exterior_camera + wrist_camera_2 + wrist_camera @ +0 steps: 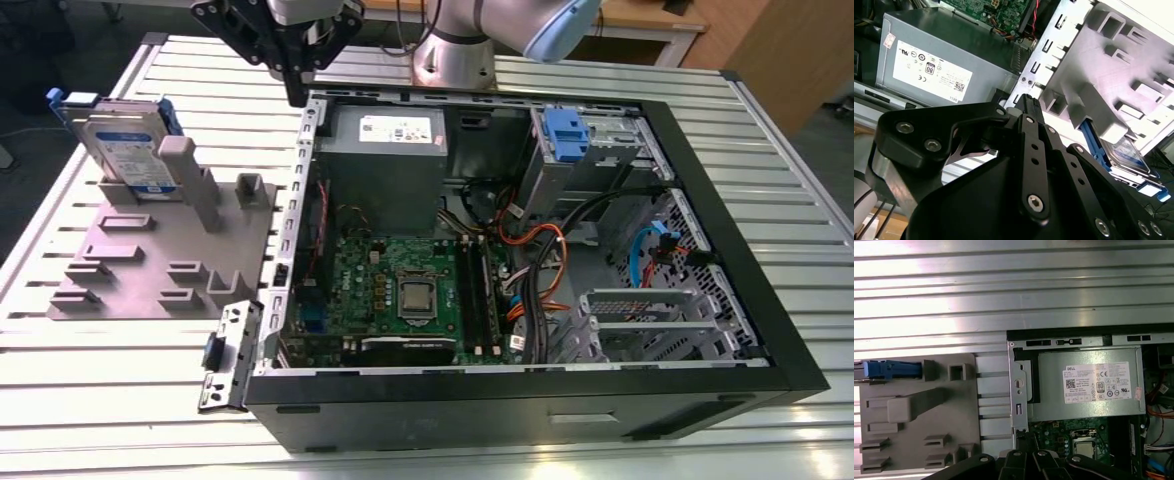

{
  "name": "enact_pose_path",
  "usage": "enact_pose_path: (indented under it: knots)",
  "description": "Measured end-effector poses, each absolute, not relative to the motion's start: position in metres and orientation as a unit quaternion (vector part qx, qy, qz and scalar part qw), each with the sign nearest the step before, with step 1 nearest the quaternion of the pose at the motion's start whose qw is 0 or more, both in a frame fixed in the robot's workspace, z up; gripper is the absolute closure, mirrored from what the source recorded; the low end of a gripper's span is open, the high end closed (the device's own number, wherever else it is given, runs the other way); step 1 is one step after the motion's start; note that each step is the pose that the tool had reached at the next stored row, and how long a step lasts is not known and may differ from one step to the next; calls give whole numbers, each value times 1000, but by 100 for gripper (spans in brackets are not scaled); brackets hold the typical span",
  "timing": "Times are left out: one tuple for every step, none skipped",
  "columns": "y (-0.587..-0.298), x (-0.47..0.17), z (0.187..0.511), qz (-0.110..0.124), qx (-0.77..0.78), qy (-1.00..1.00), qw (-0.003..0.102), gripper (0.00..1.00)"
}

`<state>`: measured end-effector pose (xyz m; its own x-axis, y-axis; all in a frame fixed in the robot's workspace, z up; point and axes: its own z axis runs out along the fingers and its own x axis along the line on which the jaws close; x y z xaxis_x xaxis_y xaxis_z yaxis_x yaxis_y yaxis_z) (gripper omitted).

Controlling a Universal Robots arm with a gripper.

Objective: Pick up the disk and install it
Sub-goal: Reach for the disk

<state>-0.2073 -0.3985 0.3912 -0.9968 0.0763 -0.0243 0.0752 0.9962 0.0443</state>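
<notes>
Exterior view, upper left of the frame: the disk (128, 148) stands upright on its edge in a slot of the grey fixture plate (147, 262), label facing the camera and the blue carrier bracket framing it. The plate lies flat on the slatted metal table (80, 400), just beside the open computer case (534, 405), which fills the centre and right of the frame.

At the top of the frame, left of centre, the gripper (295, 93) hangs tip-down over the far corner of the case on the exterior view's left – its fingers look pressed together with nothing pinched between them. It is apart from the disk and touches neither the disk nor the plate.

Inside the case, the grey power supply (387, 150) sits just beside that corner, with the green motherboard (400, 290) below it in the frame and a blue clip (567, 135) in the upper right bay.

In the second wrist view the black gripper (1026, 100) points at the case rim, the power supply (934, 65) on one side, the disk (1126, 150) in its fixture on the other. The first wrist view shows the disk (891, 370) edge-on – a blue strip in the plate.
</notes>
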Motion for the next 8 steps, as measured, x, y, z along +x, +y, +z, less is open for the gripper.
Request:
enact_pose_path:
  knots:
    - [-399, -208, 391, 22, 38, 999, 13, 89]
    - [-398, -208, 391, 22, 38, 999, 13, 89]
    - [-399, -208, 391, 22, 38, 999, 13, 89]
    - [-399, -209, 391, 22, 38, 999, 13, 89]
    - [-399, -210, 391, 22, 38, 999, 13, 89]
    - [-399, -211, 391, 22, 38, 999, 13, 89]
    - [-399, -211, 391, 22, 38, 999, 13, 89]
    - [-399, -212, 391, 22, 38, 999, 13, 89]
